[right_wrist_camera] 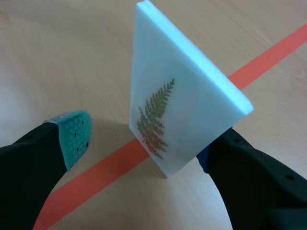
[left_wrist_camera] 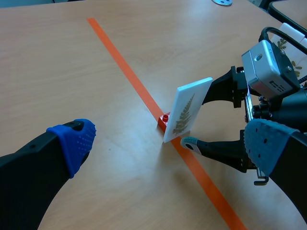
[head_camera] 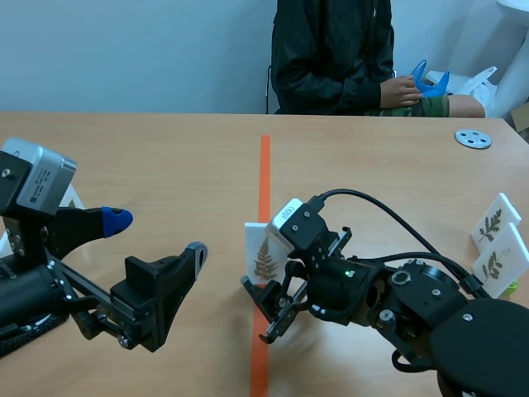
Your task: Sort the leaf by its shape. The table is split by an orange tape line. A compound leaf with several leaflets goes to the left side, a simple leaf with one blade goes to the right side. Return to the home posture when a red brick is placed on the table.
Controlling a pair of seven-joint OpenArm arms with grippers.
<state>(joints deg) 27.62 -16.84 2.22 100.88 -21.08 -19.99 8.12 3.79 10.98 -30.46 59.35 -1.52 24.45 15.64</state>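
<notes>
Right wrist view: R gripper point(right_wrist_camera: 141, 146) jaws apart either side of upright fern card point(right_wrist_camera: 192, 96) on tape line point(right_wrist_camera: 96, 173), L gripper point(left_wrist_camera: 170, 143) wide open.

black arms point(head_camera: 479, 339), blue dotted pads point(left_wrist_camera: 73, 142)

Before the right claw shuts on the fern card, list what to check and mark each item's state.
1. Fern card upright on the tape line: ok.
2. Right claw open, card between its fingers: ok.
3. Leaf has several leaflets, so left side: ok.
4. Left claw open, apart from the card: ok.
5. Pad behind the card touching it: cannot tell.
6. Person's hand off the table: ok.
</notes>
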